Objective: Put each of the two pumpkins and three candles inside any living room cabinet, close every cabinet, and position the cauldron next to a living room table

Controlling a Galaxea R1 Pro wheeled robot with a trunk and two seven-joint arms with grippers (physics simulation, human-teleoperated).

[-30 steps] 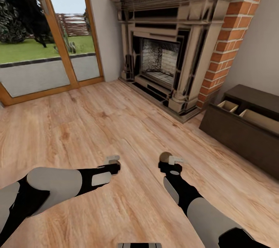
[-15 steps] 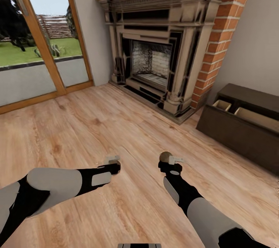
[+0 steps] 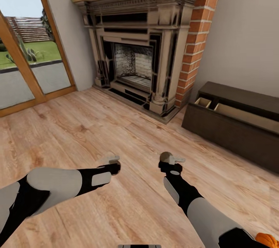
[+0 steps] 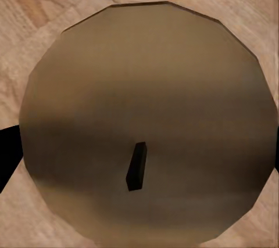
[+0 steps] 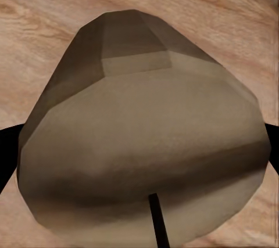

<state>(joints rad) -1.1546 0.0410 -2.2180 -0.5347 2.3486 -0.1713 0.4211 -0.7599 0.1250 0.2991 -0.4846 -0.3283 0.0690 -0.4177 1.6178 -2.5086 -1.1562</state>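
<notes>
Both arms reach forward over the plank floor [image 3: 97, 132]: left gripper [image 3: 112, 163] at 7 o'clock, right gripper [image 3: 170, 161] at 5 o'clock, each holding a candle. The brick fireplace [image 3: 135, 47] stands at 12 o'clock, the cabinet [image 3: 236, 124] at 3 o'clock with drawers open, a pumpkin [image 3: 267, 239] at 4 o'clock by the frame's corner

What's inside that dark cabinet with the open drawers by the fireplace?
The cabinet has its drawers pulled open, showing bare tan walls. Their floors are hidden behind the dark front panel, so anything lying low inside cannot be seen.
</notes>
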